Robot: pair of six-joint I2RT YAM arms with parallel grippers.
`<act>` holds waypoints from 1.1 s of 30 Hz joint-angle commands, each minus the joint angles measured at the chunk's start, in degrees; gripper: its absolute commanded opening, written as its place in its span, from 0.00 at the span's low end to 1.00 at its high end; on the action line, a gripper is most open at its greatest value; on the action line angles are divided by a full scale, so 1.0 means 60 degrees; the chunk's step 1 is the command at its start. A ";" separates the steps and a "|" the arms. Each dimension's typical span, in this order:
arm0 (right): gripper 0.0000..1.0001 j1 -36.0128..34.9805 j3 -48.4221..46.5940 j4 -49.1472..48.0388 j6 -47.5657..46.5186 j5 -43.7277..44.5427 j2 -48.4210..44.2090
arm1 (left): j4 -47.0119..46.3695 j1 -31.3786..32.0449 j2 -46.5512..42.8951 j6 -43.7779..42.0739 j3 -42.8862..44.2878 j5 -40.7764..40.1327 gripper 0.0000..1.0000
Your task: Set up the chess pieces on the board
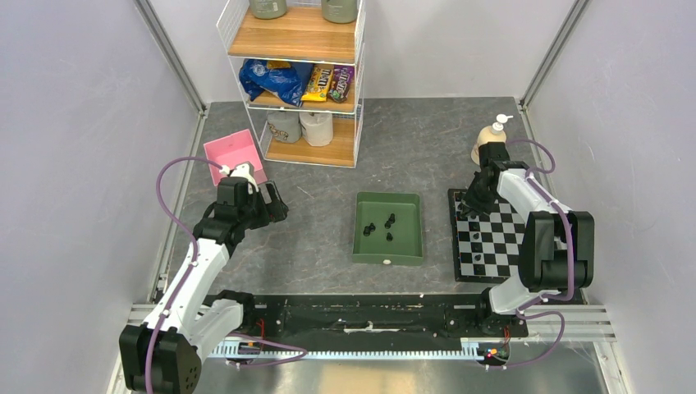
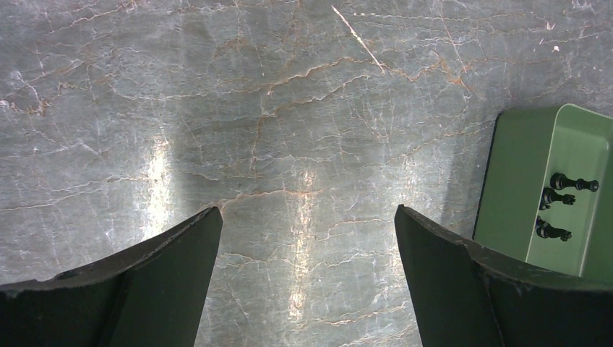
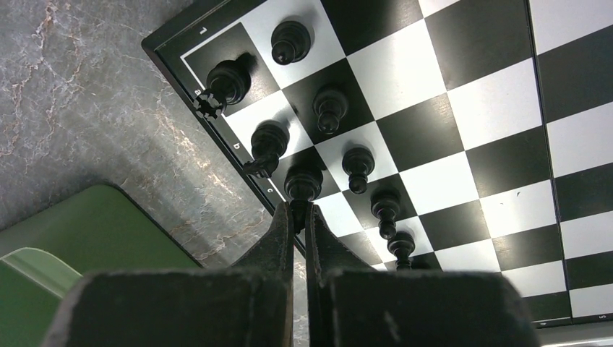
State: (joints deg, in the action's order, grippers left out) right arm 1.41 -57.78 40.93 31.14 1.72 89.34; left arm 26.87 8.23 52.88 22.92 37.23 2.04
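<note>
View from above: a grey marbled desk (image 1: 410, 156) with two robot arms mounted at its near edge. On the right side lies a black-and-white chessboard (image 1: 492, 246) with a dark border, and just to its left, apart from it, sits a green tray (image 1: 404, 246) holding a few loose black pieces (image 1: 389, 221). The right arm reaches over the board's far left corner. Its wrist camera shows the right gripper (image 3: 300, 213) with its fingers pressed together on a black piece (image 3: 303, 181) at the board's edge row, by the letter c printed on the border. Other black chess pieces (image 3: 329, 108) stand close by: a rook (image 3: 224, 79) on the corner square, a knight (image 3: 267, 141) beside it in the edge row, and a line of pawns in the next row inward. The rest of the squares in that view are bare. The left gripper (image 2: 307, 213) hangs above open desk to the left of the tray, its fingers spread wide apart and holding nothing; three black pieces lying in the tray show at the right of its wrist view. A pink box (image 1: 234, 152) sits beyond the left arm, a cream soap pump bottle (image 1: 490, 139) stands behind the board, and a wire shelf rack (image 1: 295, 82) with snack bags stands at the back.
</note>
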 commanded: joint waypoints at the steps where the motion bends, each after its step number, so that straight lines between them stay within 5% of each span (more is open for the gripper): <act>1: 0.06 0.0058 -0.0062 -0.0171 -0.0138 0.0034 0.0151 | -0.0319 0.0005 0.0022 0.0218 0.0372 0.0106 0.97; 17: 0.48 0.0059 -0.0330 0.0155 -0.0459 -0.0589 -0.1175 | -0.0318 0.0005 -0.0097 0.0249 0.0380 0.0054 0.97; 25: 0.58 -0.0178 -0.0600 0.0603 -0.0531 -0.1792 -0.2277 | -0.0319 0.0005 -0.0040 0.0261 0.0411 0.0157 0.97; 33: 0.58 -0.2621 -0.0949 0.0601 0.0028 -0.1494 -0.2199 | -0.0319 0.0005 -0.0104 0.0284 0.0375 0.0186 0.97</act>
State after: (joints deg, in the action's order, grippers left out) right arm -8.62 -60.29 44.40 29.39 -7.20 75.81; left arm 26.87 8.23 52.88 22.98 37.23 2.09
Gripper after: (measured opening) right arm 0.578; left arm 0.968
